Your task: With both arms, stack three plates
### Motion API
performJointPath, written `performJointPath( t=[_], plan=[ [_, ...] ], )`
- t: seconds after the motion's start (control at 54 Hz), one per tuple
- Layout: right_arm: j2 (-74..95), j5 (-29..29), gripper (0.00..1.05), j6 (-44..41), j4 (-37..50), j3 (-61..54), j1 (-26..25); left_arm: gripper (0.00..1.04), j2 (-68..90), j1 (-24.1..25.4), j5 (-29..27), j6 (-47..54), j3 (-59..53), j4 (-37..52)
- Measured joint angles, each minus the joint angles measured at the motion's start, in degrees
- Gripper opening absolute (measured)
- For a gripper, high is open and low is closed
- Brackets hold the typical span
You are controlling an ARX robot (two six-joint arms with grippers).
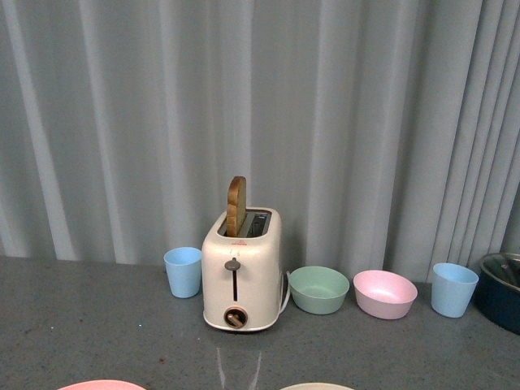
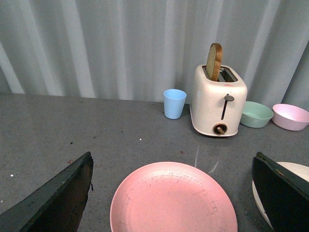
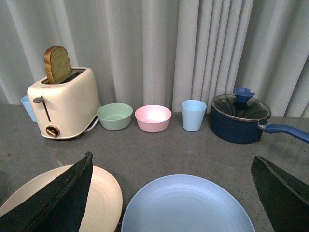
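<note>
Right wrist view: blue plate (image 3: 188, 205) just beside cream plate (image 3: 104, 195).

Pale grey pleated fabric curtain (image 1: 366, 122) spans whole bkgd, reaching down to dark grey speckled tabletop (image 1: 89, 325); soft, even light.

Grey speckled table (image 1: 81, 325), back row L to R: blue cup (image 1: 183, 272), cream toaster (image 1: 241, 276), green bowl (image 1: 318, 289), pink bowl (image 1: 384, 293), second blue cup (image 1: 453, 289), dark blue pot (image 3: 239, 118) w/ lid far R. Near edge, all lying flat: pink plate (image 2: 174, 198) on the L, cream plate (image 3: 104, 193) mid, blue plate (image 3: 188, 205) just beside it on the R
</note>
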Motion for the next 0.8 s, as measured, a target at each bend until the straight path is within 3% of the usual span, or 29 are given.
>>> performJointPath(
  t=[0.426, 0.555, 0.722, 0.796],
  plan=[
    [0.0, 0.0, 0.97, -0.02, 0.0, 0.0, 0.0, 0.98, 0.0, 0.0, 0.02, 0.0, 0.02, -0.02],
    [0.0, -0.2, 0.97, -0.02, 0.0, 0.0, 0.0, 0.98, 16.83, 3.39, 15.12, 5.2, 10.71, -22.67],
    [0.0, 0.0, 0.97, -0.02, 0.0, 0.0, 0.04, 0.98, 34.07, 3.48, 17.57, 9.29, 18.69, -13.51],
    [0.0, -0.11, 0.97, -0.04, 0.0, 0.0, 0.04, 0.98, 44.02, 3.54, 15.78, 11.76, 22.77, -7.63]
  ],
)
